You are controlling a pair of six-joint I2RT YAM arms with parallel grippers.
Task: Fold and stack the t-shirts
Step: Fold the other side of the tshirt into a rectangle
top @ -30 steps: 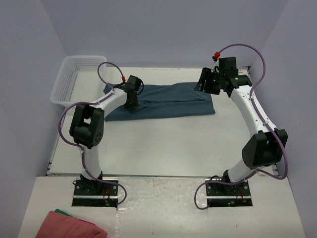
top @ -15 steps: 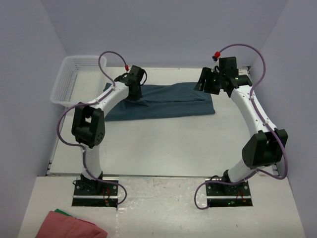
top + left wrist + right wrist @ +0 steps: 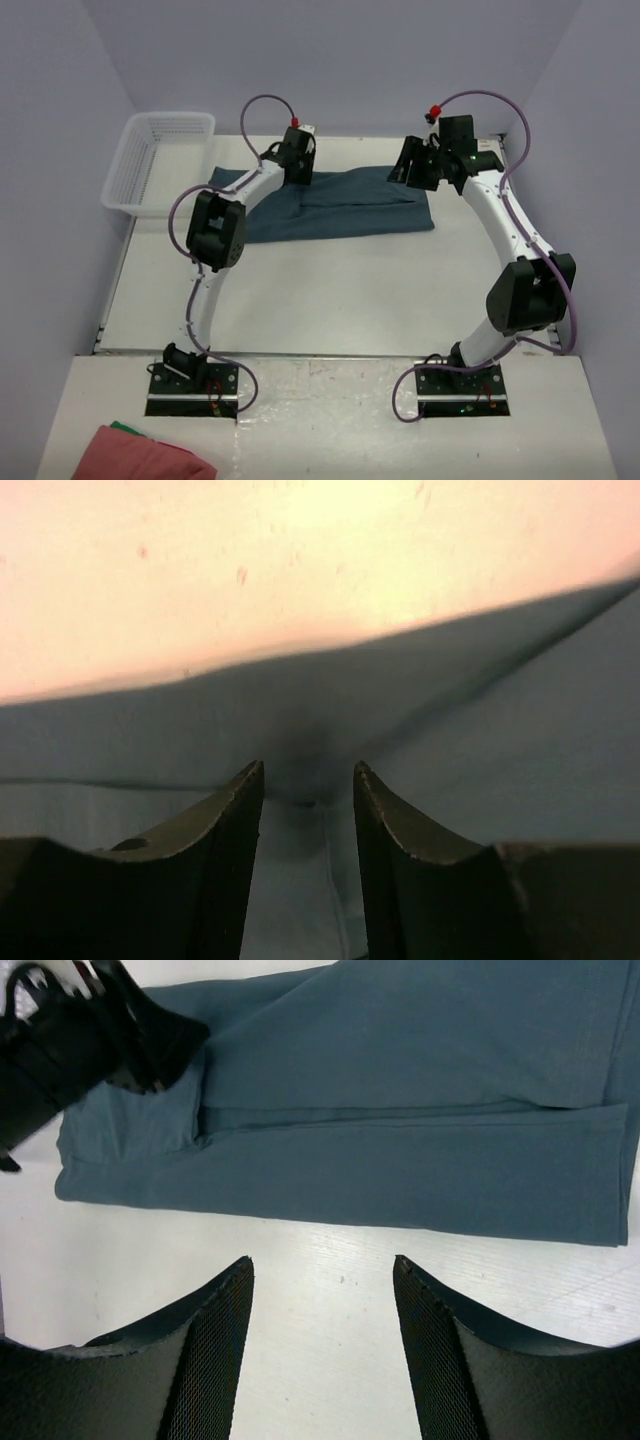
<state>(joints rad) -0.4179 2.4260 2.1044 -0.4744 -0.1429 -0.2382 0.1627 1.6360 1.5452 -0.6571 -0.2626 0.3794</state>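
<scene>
A dark blue t-shirt [image 3: 345,205] lies partly folded, long and flat, across the far part of the white table [image 3: 330,290]. My left gripper [image 3: 297,170] is low over the shirt's far edge, left of its middle. In the left wrist view the fingers [image 3: 232,820] stand a little apart with blue cloth [image 3: 470,750] under and between them, so the gripper [image 3: 307,780] is open. My right gripper [image 3: 412,168] hovers over the shirt's right end, open and empty [image 3: 322,1275]. The right wrist view shows the shirt [image 3: 400,1110] and the left gripper [image 3: 95,1035] on it.
A white mesh basket [image 3: 150,165] stands at the table's far left corner. A pink and green cloth [image 3: 140,455] lies on the near ledge at the bottom left, beside the left arm's base. Purple walls close in the table on three sides.
My left gripper has swung from the shirt's left part toward the far edge and to the right, and its arm has stretched out. The right arm has barely moved.
</scene>
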